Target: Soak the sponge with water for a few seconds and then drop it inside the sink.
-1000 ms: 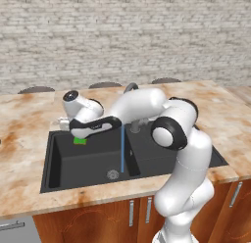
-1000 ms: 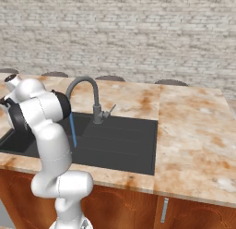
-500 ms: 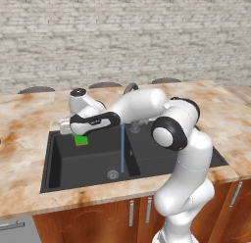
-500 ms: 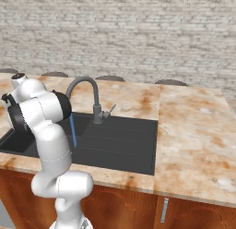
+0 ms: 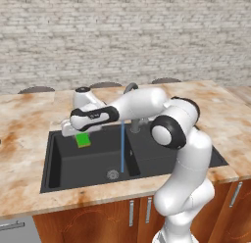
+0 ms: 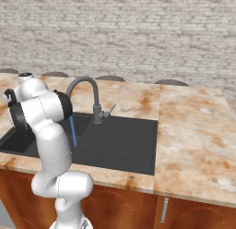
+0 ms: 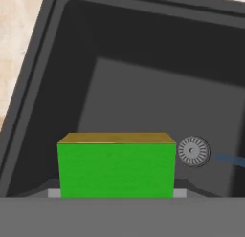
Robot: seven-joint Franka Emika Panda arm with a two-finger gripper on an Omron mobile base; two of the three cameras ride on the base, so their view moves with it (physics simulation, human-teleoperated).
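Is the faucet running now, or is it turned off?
Running. A thin blue stream of water falls straight from the faucet into the sink, ending near the drain.

sponge [image 7: 116, 168]: lower part cut off by the grey band in the hand view; upper part tucked under the tool [image 5: 81, 133] in the left base view
tool fingers: hidden behind the sponge in the hand view
water [image 6: 73, 132]: top hidden behind the arm in the right base view
sink [image 6: 120, 145]: left end covered by the arm in the right base view
drain [image 5: 112, 175]: small, but its round strainer can be made out in the left base view
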